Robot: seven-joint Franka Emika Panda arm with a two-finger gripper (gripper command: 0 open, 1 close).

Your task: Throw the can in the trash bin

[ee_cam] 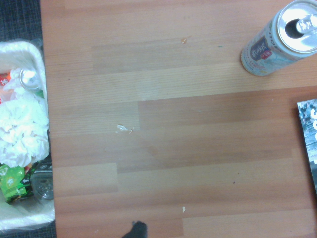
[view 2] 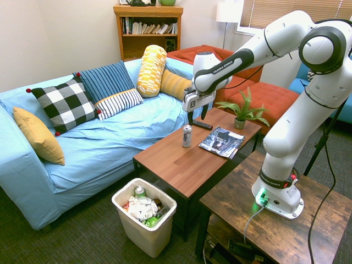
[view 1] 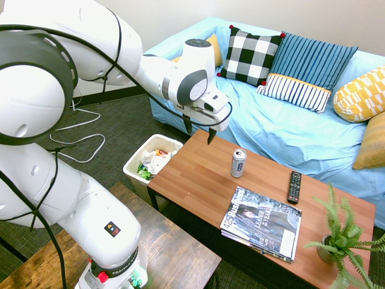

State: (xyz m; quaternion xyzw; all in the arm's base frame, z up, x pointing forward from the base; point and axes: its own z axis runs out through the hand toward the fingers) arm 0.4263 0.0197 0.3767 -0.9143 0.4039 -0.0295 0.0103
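Hovering empty over the bin-side end of the brown wood-plank coffee table [view 1: 191, 171], black fingers of the white two-finger gripper [view 1: 199, 130] spread wide — nothing between them. Standing upright on that table, near the glossy magazine stack [view 1: 262, 221] but apart from it: the slim silver metal drink can [view 1: 238, 163]. Probably at the approach stage, grasp still to come. Next, likely: shift across to the can, straddle it, lower and close — then lift clear towards the white rectangular plastic waste bin [view 2: 144, 234] beside the table's end.
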